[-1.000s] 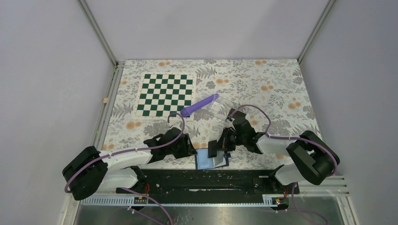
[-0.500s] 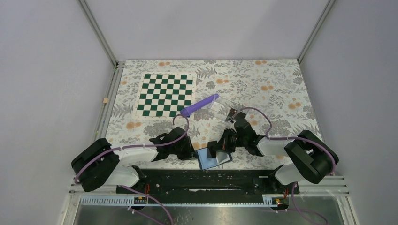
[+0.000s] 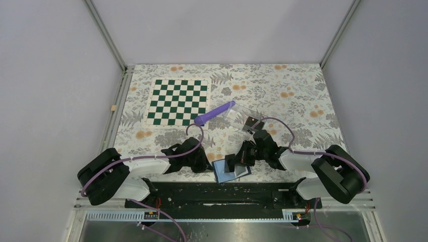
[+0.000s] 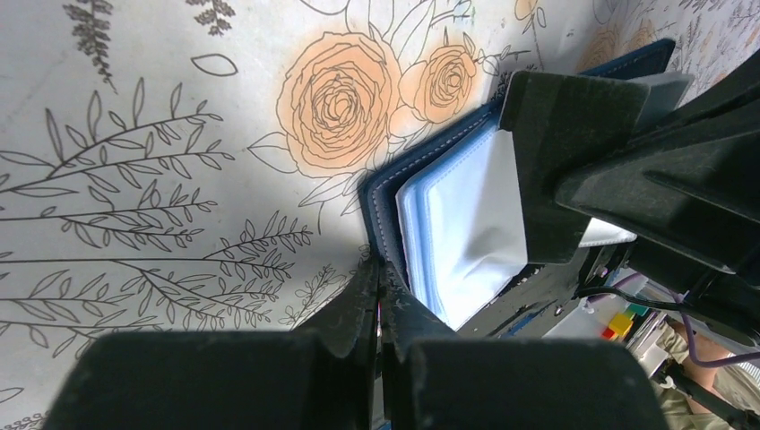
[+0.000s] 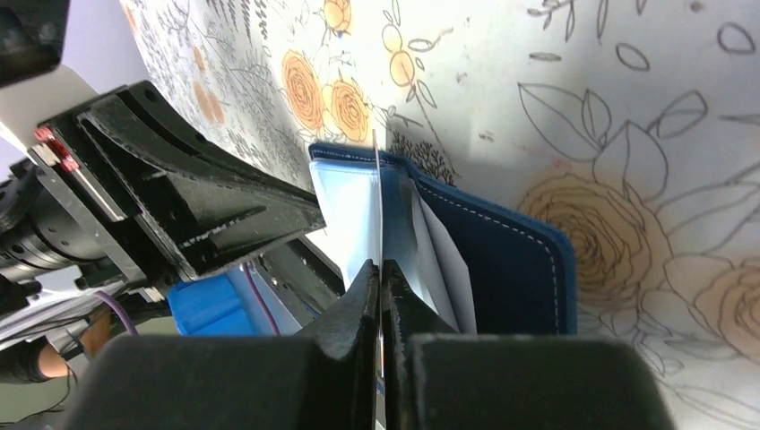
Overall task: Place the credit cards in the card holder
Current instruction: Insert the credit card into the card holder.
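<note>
A table covered in a grey-and-orange floral print (image 3: 282, 91) fills the overhead view. Two black-and-white robot arms reach in from the near edge, the left arm (image 3: 141, 166) and the right arm (image 3: 303, 159), and both bend towards the near centre. A green-and-white chequered board (image 3: 176, 102) lies flat at the far left. To its right, near the table's middle, a purple tube-shaped object (image 3: 214, 113) rests beside a clear plastic tray (image 3: 238, 112). A small dark card (image 3: 250, 122) lies just near of the tray.

A navy-blue folding card holder (image 3: 229, 171) lies open at the near centre between the two grippers, its pale blue-grey pockets facing up.

The left gripper (image 4: 378, 269) is clenched, its fingertips pressed together at the left edge of the card holder's navy cover; whether they pinch that cover cannot be told.

The right gripper (image 5: 378, 269) is clamped on a thin black credit card (image 5: 378, 197), seen edge-on. The card's far end reaches the card holder's pockets.
</note>
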Controlling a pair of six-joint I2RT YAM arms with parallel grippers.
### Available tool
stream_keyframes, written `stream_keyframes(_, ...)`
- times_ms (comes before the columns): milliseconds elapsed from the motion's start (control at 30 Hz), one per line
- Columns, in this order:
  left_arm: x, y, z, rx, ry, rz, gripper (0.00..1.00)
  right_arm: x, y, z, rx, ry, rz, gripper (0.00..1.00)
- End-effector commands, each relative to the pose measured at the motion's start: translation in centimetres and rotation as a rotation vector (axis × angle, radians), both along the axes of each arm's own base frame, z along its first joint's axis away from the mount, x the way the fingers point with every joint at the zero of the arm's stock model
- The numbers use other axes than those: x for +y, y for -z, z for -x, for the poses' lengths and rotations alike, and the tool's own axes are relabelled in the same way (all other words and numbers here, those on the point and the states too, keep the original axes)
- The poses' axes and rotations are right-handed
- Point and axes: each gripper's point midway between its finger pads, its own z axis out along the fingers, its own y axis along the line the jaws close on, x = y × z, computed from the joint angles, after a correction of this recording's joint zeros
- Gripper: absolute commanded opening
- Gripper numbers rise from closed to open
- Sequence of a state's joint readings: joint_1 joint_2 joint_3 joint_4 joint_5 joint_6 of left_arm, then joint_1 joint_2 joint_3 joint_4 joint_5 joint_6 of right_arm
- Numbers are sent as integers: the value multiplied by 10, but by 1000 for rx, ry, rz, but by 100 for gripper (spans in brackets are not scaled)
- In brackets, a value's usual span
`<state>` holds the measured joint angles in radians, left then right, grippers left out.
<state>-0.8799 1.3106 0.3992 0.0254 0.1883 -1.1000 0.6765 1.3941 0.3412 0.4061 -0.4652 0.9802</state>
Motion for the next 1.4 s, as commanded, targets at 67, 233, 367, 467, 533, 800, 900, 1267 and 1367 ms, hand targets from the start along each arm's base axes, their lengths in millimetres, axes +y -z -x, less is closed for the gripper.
stream_keyframes(67,28,28,6,0,29,-176,0,-17,4,20,12,-56,99,0)
stream_keyframes(233,21,29,1,4,44,-179,0,-16,3,23,21,-66,85,0)
stream_keyframes(367,18,28,-1,4,45,-178,0,-11,6,26,53,-77,56,0)
stream_keyframes(467,18,29,-1,7,42,-184,0,-10,7,28,73,-77,50,0)
stream_keyframes(533,19,30,-2,5,38,-191,0,-13,7,30,82,-71,63,0)
stream_keyframes(800,22,32,-2,3,40,-209,0,-22,3,37,94,-63,94,0)
stream_keyframes(900,21,33,-3,1,50,-213,0,-23,3,39,106,-68,97,0)
stream_keyframes(1267,16,30,-5,-2,70,-208,0,-17,10,43,167,-104,92,0)
stream_keyframes(1367,15,30,-5,-1,69,-205,0,-14,11,41,168,-103,84,0)
